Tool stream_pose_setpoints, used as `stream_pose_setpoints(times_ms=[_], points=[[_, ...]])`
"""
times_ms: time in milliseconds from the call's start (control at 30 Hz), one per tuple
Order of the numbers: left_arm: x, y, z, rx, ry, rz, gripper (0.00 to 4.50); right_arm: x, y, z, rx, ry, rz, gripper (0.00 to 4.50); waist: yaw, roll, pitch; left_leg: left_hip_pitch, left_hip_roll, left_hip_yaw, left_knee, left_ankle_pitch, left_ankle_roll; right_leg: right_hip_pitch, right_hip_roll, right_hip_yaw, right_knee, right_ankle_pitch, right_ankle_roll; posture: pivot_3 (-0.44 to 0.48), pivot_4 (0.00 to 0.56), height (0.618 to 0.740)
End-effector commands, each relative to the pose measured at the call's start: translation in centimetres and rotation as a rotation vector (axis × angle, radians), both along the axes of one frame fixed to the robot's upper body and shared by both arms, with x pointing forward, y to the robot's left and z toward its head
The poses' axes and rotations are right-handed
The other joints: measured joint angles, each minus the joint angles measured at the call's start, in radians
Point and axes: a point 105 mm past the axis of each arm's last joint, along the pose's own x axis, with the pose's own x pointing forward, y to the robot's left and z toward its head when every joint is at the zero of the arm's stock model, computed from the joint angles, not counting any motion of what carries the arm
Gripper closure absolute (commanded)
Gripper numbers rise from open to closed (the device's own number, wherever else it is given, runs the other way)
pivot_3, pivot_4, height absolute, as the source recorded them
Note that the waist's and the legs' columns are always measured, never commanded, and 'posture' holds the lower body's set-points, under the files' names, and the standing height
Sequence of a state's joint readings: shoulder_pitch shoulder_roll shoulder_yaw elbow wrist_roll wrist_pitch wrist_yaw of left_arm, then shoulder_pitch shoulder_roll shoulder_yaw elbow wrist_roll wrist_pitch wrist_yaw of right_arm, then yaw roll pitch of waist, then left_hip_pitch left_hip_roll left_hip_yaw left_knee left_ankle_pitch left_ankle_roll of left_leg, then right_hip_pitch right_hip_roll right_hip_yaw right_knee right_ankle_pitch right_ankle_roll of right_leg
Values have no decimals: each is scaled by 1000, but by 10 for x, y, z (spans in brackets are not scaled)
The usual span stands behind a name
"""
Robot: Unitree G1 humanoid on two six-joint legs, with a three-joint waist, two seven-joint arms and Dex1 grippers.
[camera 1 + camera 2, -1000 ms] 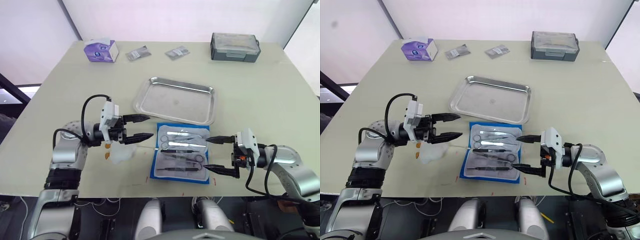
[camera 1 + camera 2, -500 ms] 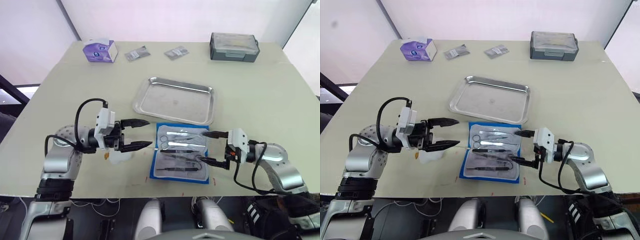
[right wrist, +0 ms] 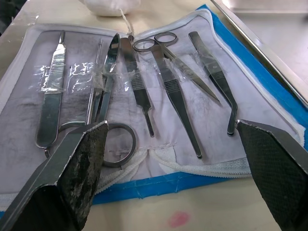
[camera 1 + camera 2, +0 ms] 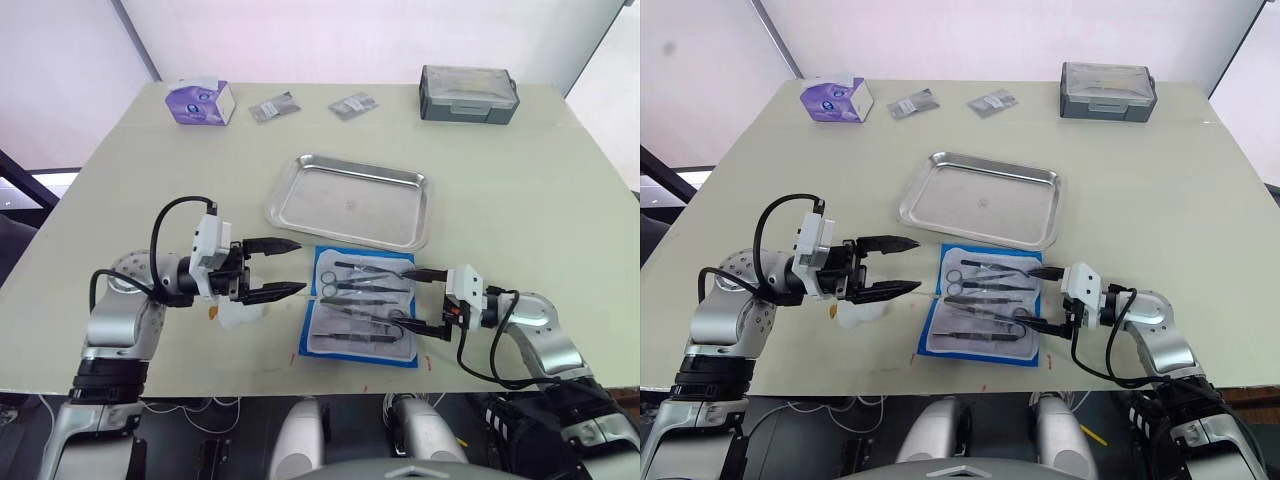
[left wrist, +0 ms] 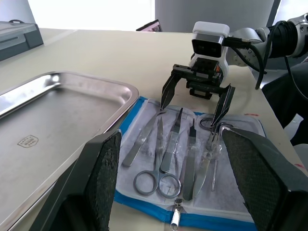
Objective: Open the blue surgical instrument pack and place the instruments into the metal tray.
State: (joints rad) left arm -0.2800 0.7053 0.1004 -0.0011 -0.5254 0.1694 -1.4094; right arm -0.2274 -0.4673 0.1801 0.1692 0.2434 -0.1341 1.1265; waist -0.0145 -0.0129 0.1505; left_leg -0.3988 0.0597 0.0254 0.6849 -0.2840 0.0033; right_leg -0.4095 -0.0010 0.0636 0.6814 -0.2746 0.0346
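The blue surgical instrument pack (image 4: 360,318) is laid flat and fully opened on the table (image 4: 520,200), just in front of the near rim of the metal tray (image 4: 350,200), so that only a short carry is needed for each tool. Its pale lining is turned upward, and the instruments (image 3: 144,82) are seen lying side by side on it: ring-handled scissors (image 3: 178,57), straight tweezers (image 3: 211,77), a flat handle and a large ring-handled clamp, several of them apparently held down under clear straps, which is judged to be why they stay in neat rows. The tray is seen to be empty, so the transfer is judged not yet begun. The right gripper (image 4: 423,300) is held low at the pack's right edge with its two black fingers spread wide, one at the far corner and one near the clamp's ring, presumably lined up to close on a handle. The left gripper (image 4: 286,268) is held above the table just left of the pack, fingers likewise spread wide and gripping nothing, probably kept ready to steady the pouch. A small white crumpled piece (image 4: 240,312) lies beneath it. Further off, a purple tissue box (image 4: 202,101), two small packets (image 4: 276,106) and a dark grey lidded box (image 4: 470,94) are ranged along the far edge.
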Motion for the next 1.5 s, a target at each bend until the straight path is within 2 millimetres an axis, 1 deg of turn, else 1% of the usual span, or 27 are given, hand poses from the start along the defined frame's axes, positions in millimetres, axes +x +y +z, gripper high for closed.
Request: stream_pose_setpoints(times_ms=[33, 300, 400, 533, 667, 767, 800, 833, 900, 933, 1233, 1500], points=[[-4, 1, 8, 4, -30, -10, 947, -2, -1, -14, -52, 50, -1, 58, 0, 0, 0, 0, 0, 0, 0, 0, 0, 0, 0, 0, 0, 0, 0, 0, 150, 731], [-5, 1, 1, 34, -12, -24, 947, -4, -2, -26, -103, 112, -4, 58, -1, -1, -1, 1, 0, 0, 0, 0, 0, 0, 0, 0, 0, 0, 0, 0, 150, 731], [1, -1, -2, 55, -22, -29, 947, -4, -3, -32, -135, 127, -15, 58, -1, -1, -1, 1, 0, 1, 0, 0, 0, 0, 0, 1, 0, 0, 0, 0, 150, 731], [8, -6, -4, 65, -25, -37, 947, -2, -2, -32, -134, 126, -22, 58, -2, -3, -2, 2, 0, 0, 0, 0, 0, 0, 1, 0, 1, 0, 0, 0, 150, 731], [22, -14, -9, 83, -25, -57, 947, -3, -1, -34, -135, 130, -20, 58, -2, -3, -3, 2, 0, 1, 0, 0, 0, 1, 1, 1, 1, 0, 0, 0, 150, 731], [30, -18, -12, 92, -25, -78, 947, -3, -1, -35, -136, 131, -21, 58, -4, -4, -3, 2, 0, 1, 0, 0, 0, 1, 1, 1, 1, 0, 0, 0, 150, 731], [32, -20, -14, 95, -23, -87, 1363, -3, -1, -35, -136, 130, -21, 0, -4, -4, -3, 2, 0, 0, 0, 0, 0, 1, 1, 1, 1, 0, 0, 0, 150, 731], [34, -22, -15, 102, -25, -97, 1500, -3, 0, -35, -136, 130, -21, 0, -4, -4, -3, 2, 0, 0, 0, 0, 0, 1, 1, 1, 1, 0, 0, 0, 150, 731], [38, -24, -21, 138, -48, -103, 2152, -3, 0, -35, -134, 128, -21, 0, -4, -4, -3, 2, 0, 0, 0, 0, 0, 1, 1, 1, 1, 0, 0, 0, 150, 731], [40, -25, -25, 164, -57, -106, 2692, -4, 1, -34, -132, 127, -21, 0, -4, -4, -3, 2, 0, 0, 0, 0, 0, 1, 1, 1, 1, 0, 0, 0, 150, 731], [60, -36, -39, 227, -99, -121, 2692, -2, 3, -32, -125, 117, -21, 0, -5, -4, -3, 2, 0, 0, 0, 0, 0, 1, 1, 1, 1, 0, 0, 0, 150, 731], [70, -43, -50, 280, -91, -137, 2692, -1, 5, -32, -123, 111, -20, 0, -6, -4, -3, 2, 0, 0, 0, 0, 0, 1, 1, 1, 1, 0, 0, 0, 150, 731]])
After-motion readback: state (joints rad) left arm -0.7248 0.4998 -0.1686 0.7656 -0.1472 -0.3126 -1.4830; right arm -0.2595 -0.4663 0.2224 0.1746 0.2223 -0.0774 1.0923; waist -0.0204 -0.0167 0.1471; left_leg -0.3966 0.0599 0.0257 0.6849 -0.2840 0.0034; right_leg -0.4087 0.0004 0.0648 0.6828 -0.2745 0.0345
